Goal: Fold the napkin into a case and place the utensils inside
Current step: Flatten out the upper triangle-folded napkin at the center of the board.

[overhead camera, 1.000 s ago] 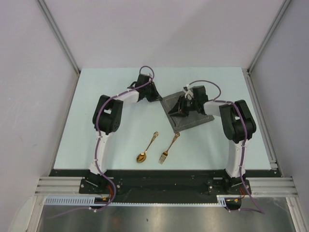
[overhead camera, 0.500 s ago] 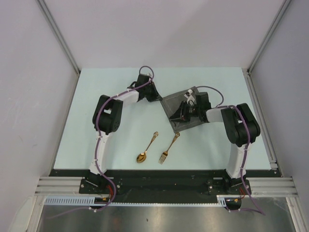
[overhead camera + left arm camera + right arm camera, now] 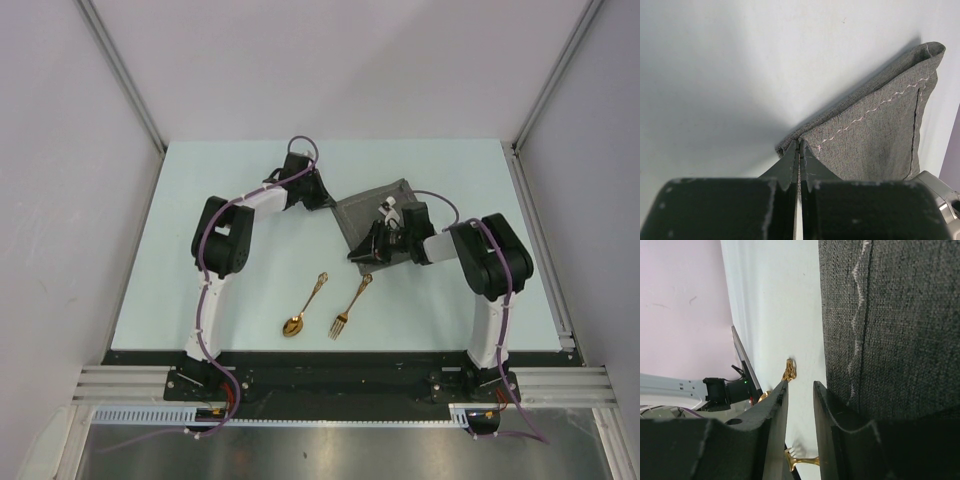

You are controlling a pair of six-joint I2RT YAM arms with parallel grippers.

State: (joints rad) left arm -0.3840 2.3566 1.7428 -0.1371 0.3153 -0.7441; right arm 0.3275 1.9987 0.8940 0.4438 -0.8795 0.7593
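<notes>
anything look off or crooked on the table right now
Nothing spilled or damaged. The napkin lies folded but slanted to the table edges, one corner pinched in the left gripper, its fold puffed rather than flat. The spoon and fork lie side by side, apart from it.

Pale bench (image 3: 460, 165) before me. Dark grey napkin (image 3: 360, 215), folded, lies past middle. Gold spoon (image 3: 307, 301), gold fork (image 3: 354, 301) side by side nearer me, apart from napkin.

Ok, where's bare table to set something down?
Free: the table left of the left arm, the far strip behind the napkin, and the edge right of the right arm. Crowded: the centre, where left gripper and right gripper are at the napkin, spoon and fork just nearer.
</notes>
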